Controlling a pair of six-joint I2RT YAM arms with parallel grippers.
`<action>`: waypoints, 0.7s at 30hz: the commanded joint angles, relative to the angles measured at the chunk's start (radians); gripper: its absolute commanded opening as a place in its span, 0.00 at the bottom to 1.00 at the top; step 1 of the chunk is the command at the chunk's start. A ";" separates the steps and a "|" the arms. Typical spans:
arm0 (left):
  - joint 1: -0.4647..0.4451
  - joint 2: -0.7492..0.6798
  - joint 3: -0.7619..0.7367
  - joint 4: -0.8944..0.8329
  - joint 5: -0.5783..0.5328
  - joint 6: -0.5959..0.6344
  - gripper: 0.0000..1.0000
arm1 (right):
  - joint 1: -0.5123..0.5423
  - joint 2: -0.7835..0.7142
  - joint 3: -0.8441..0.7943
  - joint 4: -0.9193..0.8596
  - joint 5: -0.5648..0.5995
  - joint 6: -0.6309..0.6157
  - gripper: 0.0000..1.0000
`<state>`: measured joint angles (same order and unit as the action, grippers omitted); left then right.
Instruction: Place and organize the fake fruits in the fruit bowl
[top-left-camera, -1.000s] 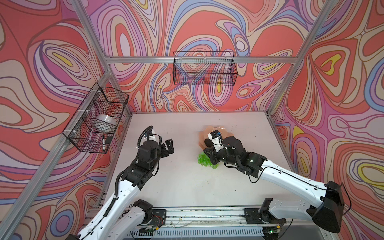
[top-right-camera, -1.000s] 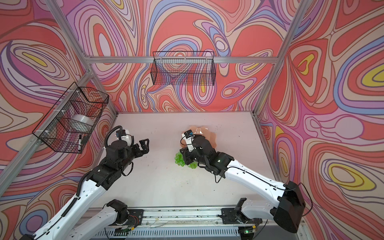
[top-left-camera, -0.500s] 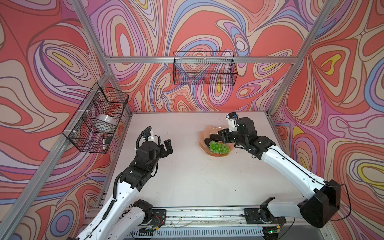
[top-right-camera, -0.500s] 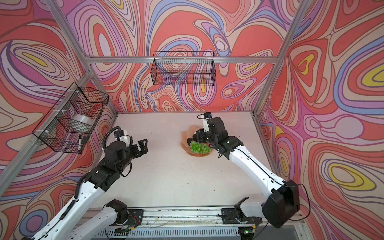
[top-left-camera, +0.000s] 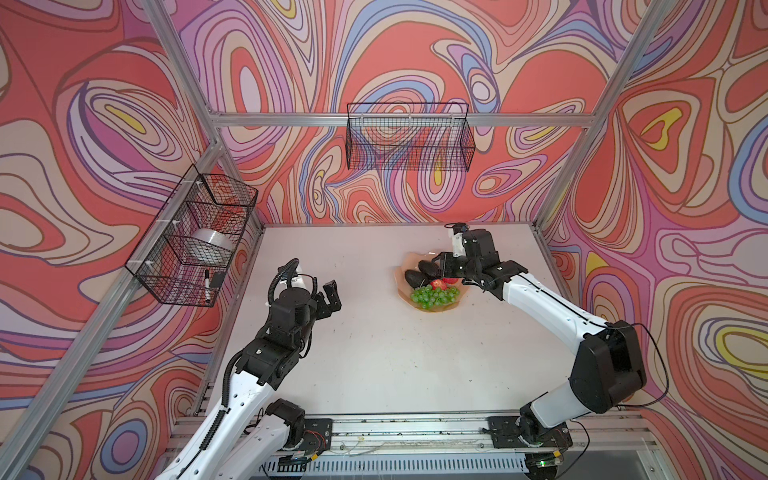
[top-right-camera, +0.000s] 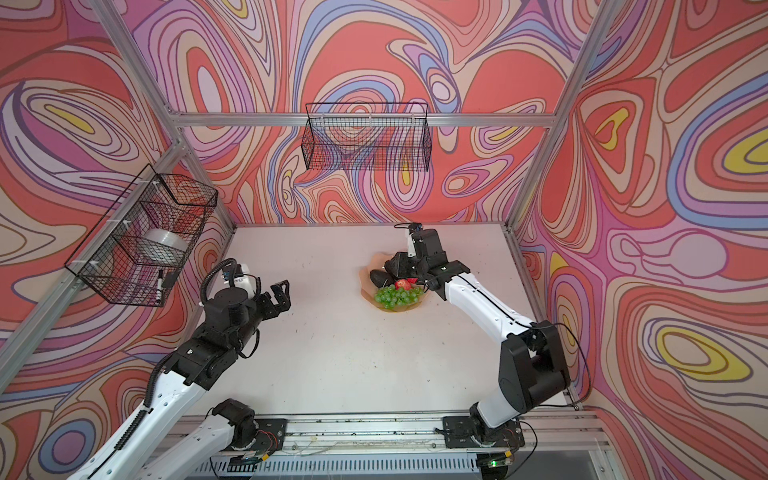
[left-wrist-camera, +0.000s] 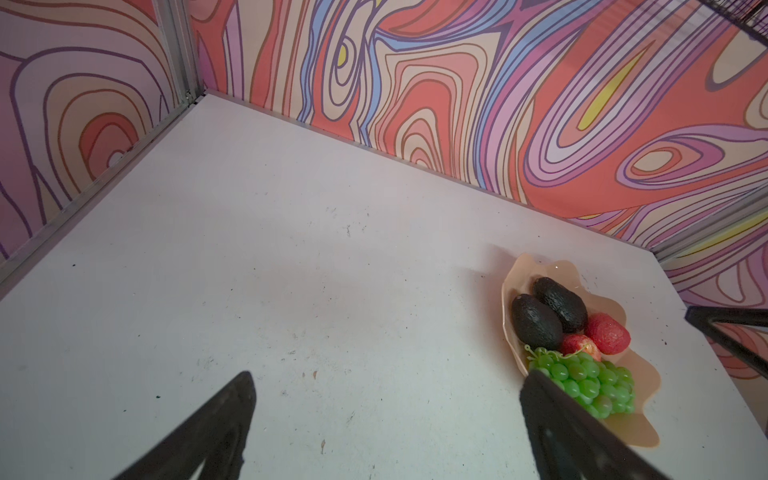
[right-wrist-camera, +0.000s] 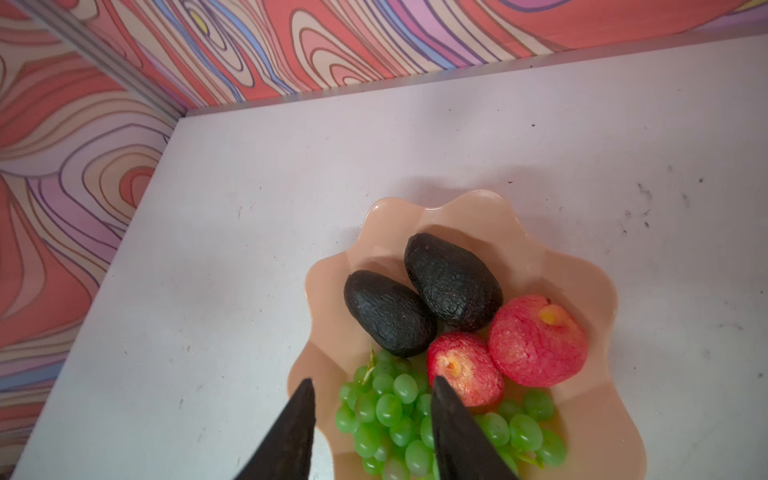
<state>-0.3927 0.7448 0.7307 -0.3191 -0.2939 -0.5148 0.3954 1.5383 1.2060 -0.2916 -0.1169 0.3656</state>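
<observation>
The peach fruit bowl stands at the table's back right. In it lie two dark avocados, two red apples and a bunch of green grapes. My right gripper hovers over the bowl's far side, open, with the grapes lying below its fingers and nothing held. My left gripper hangs open and empty over bare table to the bowl's left.
A black wire basket hangs on the back wall. Another basket on the left wall holds a tape roll and a marker. A metal rail runs along the table's front edge.
The grapes went from the table in front of the bowl into the bowl. My right gripper carried them there, opened and let go. The left arm barely moved.
</observation>
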 joint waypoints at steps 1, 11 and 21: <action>0.005 -0.020 -0.041 0.034 -0.094 0.062 1.00 | -0.031 -0.095 -0.077 0.101 0.050 -0.046 0.70; 0.023 0.027 -0.353 0.519 -0.377 0.431 1.00 | -0.199 -0.237 -0.470 0.490 0.276 -0.157 0.98; 0.274 0.273 -0.501 0.808 -0.104 0.429 1.00 | -0.333 -0.074 -0.655 0.860 0.374 -0.242 0.98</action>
<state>-0.1497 0.9943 0.2325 0.3237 -0.4908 -0.1162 0.0837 1.4418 0.5503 0.4191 0.2237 0.1841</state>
